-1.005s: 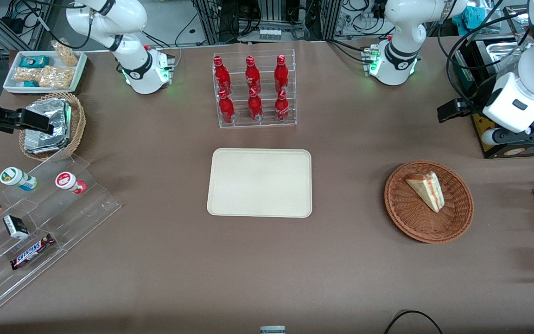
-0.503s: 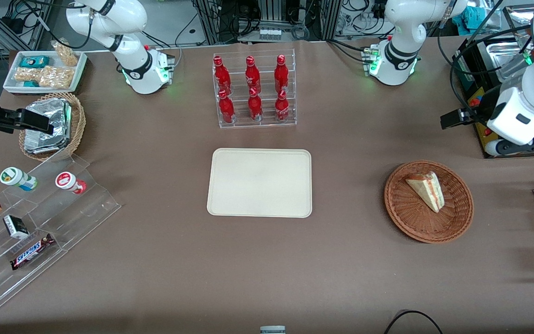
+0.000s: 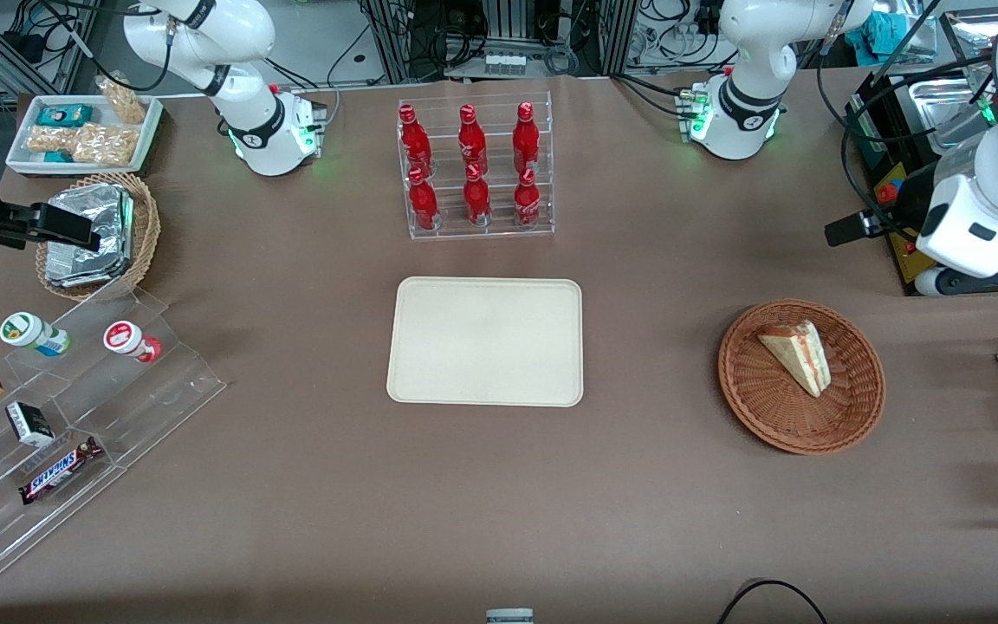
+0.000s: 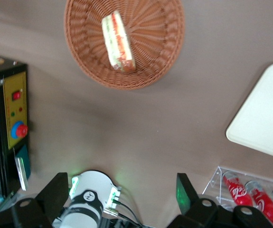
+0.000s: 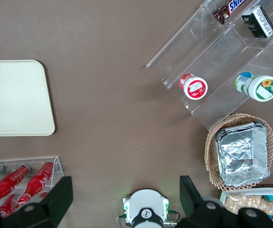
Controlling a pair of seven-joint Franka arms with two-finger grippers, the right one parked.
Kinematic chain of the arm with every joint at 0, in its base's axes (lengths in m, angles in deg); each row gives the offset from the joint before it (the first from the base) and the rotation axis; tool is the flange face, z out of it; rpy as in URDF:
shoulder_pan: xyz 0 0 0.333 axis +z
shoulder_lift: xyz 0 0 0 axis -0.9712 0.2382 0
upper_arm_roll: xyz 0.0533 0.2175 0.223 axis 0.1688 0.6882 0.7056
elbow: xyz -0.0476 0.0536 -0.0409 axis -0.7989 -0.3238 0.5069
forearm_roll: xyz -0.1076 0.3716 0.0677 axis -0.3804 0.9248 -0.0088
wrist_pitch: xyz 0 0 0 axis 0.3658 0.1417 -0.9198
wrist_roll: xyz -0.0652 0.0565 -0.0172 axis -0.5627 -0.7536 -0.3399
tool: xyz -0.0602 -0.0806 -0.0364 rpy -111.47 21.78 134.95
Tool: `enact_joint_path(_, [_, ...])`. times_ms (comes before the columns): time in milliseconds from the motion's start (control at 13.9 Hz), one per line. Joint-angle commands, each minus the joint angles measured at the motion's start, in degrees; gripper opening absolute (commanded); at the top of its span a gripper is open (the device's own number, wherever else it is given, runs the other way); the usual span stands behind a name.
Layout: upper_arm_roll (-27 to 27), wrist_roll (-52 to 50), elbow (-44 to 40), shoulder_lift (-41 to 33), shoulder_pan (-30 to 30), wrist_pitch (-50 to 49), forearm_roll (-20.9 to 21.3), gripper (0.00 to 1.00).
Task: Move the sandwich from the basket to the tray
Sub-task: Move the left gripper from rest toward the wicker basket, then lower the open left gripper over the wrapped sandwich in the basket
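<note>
The sandwich (image 3: pixel 798 355) (image 4: pixel 118 42), a pale wedge with orange and green filling at its cut edge, lies in the shallow reddish-brown wicker basket (image 3: pixel 854 386) (image 4: pixel 160 42). The cream tray (image 3: pixel 486 342) (image 4: pixel 269 123) (image 5: pixel 13 97) lies flat at the table's middle with nothing on it. My left gripper (image 3: pixel 850 230) (image 4: pixel 119 190) hangs high over the table, farther from the front camera than the basket and apart from it. It is open, its dark fingers (image 4: pixel 55 190) spread wide with nothing between them.
A black control box with a red button (image 3: pixel 893 195) (image 4: pixel 14 111) stands close beside the gripper. An acrylic rack of red bottles (image 3: pixel 475 169) is farther from the camera than the tray. A foil-packet basket (image 3: pixel 100 234) and snack shelves (image 3: pixel 74 407) lie toward the parked arm's end.
The left arm's wrist has drifted a little, and its gripper has come slightly nearer to the front camera and the basket. The sandwich, basket and tray have not moved.
</note>
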Motion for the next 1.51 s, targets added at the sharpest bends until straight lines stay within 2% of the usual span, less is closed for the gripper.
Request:
enact_joint_path(0, [2.1, -1.9, 4.5, -0.2, -0.2, 3.6, 3.2, 1.0])
enact_joint_path(144, [2.5, -1.8, 12.4, -0.5, 0.0, 12.4, 5.5, 1.0])
enact_joint_path(287, [3.0, -1.7, 19.2, -0.3, 1.5, 21.9, 5.9, 1.0])
enact_joint_path(574, [3.0, -2.6, 25.8, 2.0, 3.0, 34.8, 5.3, 1.0])
enact_joint_path(862, [3.0, -3.4, 25.9, 6.0, 3.8, 39.4, 3.8, 1.0])
enact_joint_path(1436, [3.0, -3.1, 26.0, 12.6, 3.7, 39.2, 4.1, 1.0])
